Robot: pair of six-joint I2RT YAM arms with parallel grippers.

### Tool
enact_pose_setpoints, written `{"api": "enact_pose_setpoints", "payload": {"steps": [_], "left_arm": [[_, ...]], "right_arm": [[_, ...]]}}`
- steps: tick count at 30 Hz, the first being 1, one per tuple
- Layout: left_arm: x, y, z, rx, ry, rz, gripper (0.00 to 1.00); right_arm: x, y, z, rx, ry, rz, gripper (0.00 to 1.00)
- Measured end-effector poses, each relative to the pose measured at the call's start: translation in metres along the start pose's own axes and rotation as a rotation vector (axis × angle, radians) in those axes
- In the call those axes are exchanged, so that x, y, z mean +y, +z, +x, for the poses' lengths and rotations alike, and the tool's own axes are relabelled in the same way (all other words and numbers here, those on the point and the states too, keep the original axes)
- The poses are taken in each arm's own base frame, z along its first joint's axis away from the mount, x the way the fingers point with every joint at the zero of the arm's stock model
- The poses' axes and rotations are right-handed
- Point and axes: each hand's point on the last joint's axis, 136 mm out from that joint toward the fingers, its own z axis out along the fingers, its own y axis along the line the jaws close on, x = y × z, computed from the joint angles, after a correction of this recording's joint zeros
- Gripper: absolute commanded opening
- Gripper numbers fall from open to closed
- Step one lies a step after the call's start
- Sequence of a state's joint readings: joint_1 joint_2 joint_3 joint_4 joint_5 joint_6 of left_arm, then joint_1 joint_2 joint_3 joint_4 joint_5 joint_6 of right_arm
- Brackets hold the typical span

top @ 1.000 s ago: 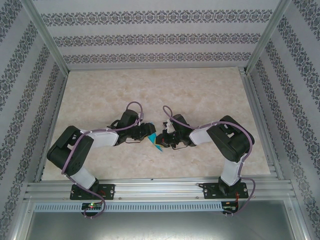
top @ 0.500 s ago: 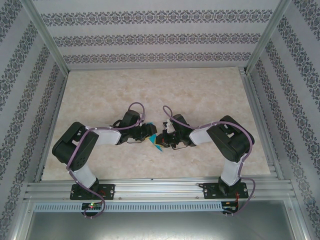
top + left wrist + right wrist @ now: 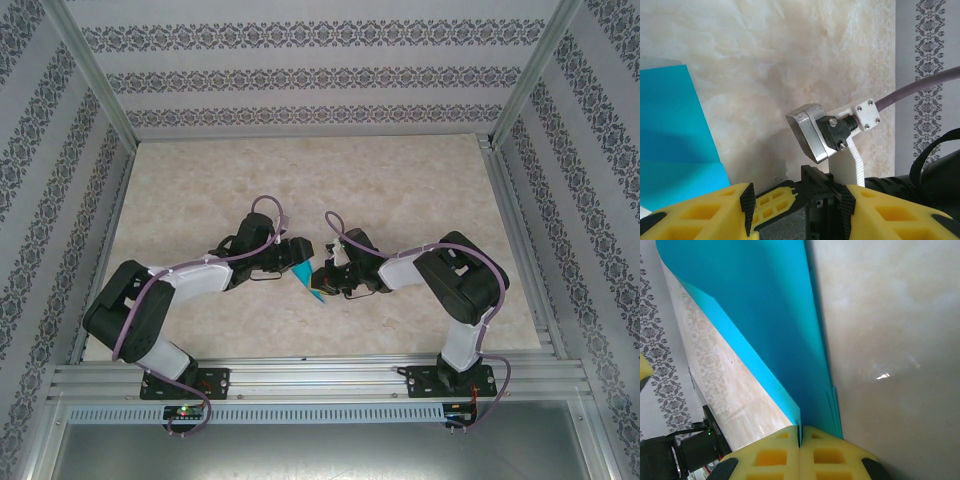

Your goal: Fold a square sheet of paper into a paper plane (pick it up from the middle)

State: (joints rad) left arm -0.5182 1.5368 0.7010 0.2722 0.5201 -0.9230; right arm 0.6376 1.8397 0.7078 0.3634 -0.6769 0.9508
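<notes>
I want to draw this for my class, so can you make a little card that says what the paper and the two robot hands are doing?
paper: blue paper, folded, with layered edges showing
right gripper: right gripper shut, pinching the paper between its yellow fingers
left gripper: left gripper open, yellow fingers apart, close to the paper but not gripping it
place: near the middle of the marble-look table, between the two arms
</notes>
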Motion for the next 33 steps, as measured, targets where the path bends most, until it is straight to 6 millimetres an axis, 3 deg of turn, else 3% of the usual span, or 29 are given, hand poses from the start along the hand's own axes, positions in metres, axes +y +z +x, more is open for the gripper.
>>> {"api": "enact_pose_setpoints", "payload": {"steps": [13, 33], "left_arm": [[0.007, -0.013, 0.004, -0.033, 0.000, -0.026, 0.50], [0.015, -0.013, 0.007, -0.036, -0.011, -0.047, 0.49]], "right_arm": [[0.000, 0.000, 0.000, 0.002, 0.001, 0.001, 0.01], [0.000, 0.000, 0.000, 0.002, -0.004, 0.002, 0.01]]}}
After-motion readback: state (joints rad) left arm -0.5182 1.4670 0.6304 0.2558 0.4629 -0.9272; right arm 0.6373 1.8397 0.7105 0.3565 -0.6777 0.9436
